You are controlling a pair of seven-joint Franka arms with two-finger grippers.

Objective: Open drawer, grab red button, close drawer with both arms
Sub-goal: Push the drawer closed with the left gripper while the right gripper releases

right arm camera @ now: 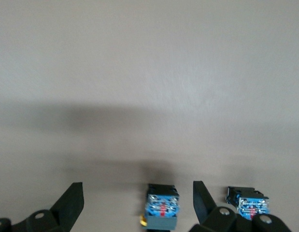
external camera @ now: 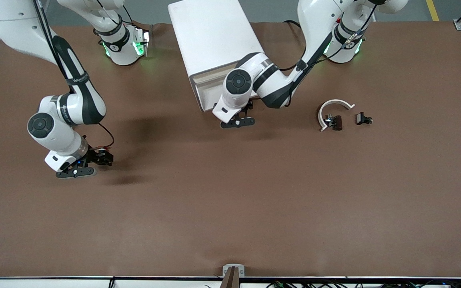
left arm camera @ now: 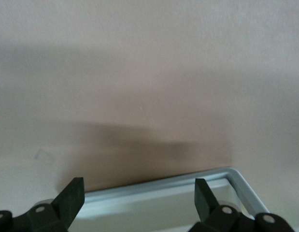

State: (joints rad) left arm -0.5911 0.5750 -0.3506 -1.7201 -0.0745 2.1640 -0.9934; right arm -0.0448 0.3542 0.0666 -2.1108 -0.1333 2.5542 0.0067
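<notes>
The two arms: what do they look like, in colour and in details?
Both are glossy white with black joint bands and round dark grey joint caps. Thin black cables run along them, and their bases glow green. The left pincer and right pincer are black with wedge-shaped fingers.

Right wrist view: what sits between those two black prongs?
A button, blue end showing, lies between the open right gripper's fingers; a second button lies outside them.

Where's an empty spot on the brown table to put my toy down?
The wide strip of brown table nearest the front camera is bare, as is the middle between both grippers. Crowded: under the open right gripper with two small blue-backed blocks, in front of the white drawer cabinet by the open left gripper, and around the white curved piece.
</notes>
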